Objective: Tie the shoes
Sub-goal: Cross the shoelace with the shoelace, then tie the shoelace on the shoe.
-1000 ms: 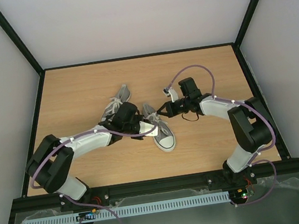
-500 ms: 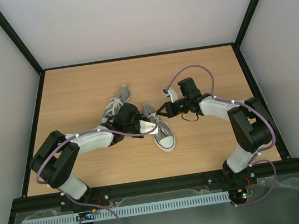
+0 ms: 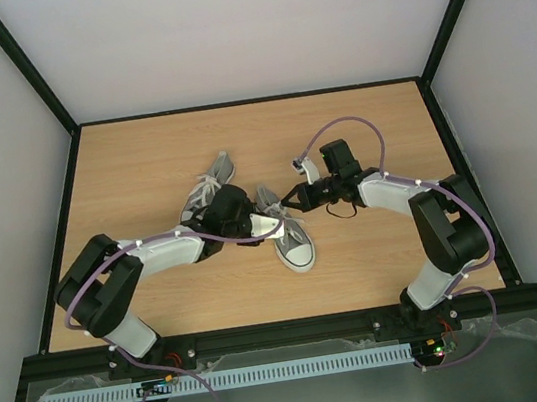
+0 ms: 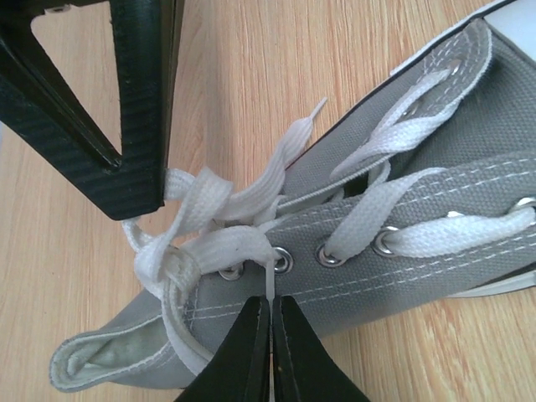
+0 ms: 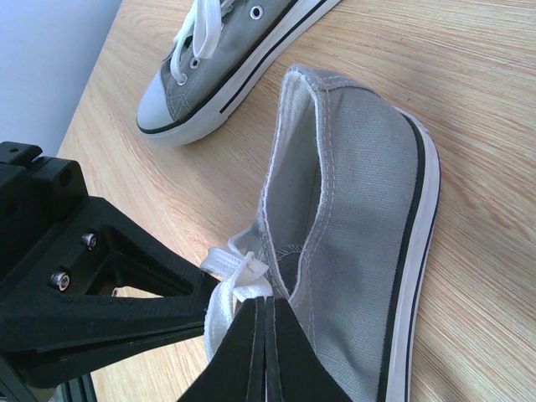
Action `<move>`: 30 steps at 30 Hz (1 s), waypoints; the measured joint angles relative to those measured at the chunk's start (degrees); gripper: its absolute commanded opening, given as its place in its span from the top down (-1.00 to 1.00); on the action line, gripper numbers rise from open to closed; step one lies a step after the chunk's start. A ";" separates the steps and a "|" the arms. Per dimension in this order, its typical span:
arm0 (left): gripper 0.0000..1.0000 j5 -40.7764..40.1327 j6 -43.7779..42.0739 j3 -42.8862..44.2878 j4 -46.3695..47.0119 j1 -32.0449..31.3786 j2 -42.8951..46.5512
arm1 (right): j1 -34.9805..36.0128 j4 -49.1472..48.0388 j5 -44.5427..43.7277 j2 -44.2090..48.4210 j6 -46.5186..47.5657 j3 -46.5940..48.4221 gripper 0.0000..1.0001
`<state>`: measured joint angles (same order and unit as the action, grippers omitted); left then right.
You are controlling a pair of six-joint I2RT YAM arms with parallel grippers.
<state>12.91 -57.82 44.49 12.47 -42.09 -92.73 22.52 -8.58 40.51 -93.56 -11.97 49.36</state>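
Two grey sneakers lie on the wooden table. The near shoe (image 3: pixel 293 243) lies between my grippers; the other shoe (image 3: pixel 208 185) lies behind my left arm. In the left wrist view my left gripper (image 4: pixel 271 300) is shut on a thin white lace end just below the top eyelets of the near shoe (image 4: pixel 419 201). Its white laces (image 4: pixel 209 226) bunch in a loose tangle at the opening. In the right wrist view my right gripper (image 5: pixel 265 300) is shut on a white lace (image 5: pixel 219 310) at the collar of the same shoe (image 5: pixel 360 234). My grippers sit close together.
The other shoe (image 5: pixel 226 59) lies beyond the near one, toe toward the left wall. My left gripper's black fingers (image 5: pixel 100 289) fill the lower left of the right wrist view. The right gripper's fingers (image 4: pixel 126 109) stand close above the laces. Black frame rails edge the table (image 3: pixel 360 137).
My left arm has shifted a little. The right arm and both shoes have hardly moved.
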 measured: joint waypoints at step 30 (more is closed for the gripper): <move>0.95 2.29 -9.27 -4.37 -15.39 2.60 4.90 | 1.20 0.90 -0.17 -0.15 0.22 2.36 0.98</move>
<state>15.20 -67.09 40.12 -2.92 -39.48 -87.83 23.73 -7.68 40.34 -93.71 -11.75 51.72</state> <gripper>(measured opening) 0.027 0.011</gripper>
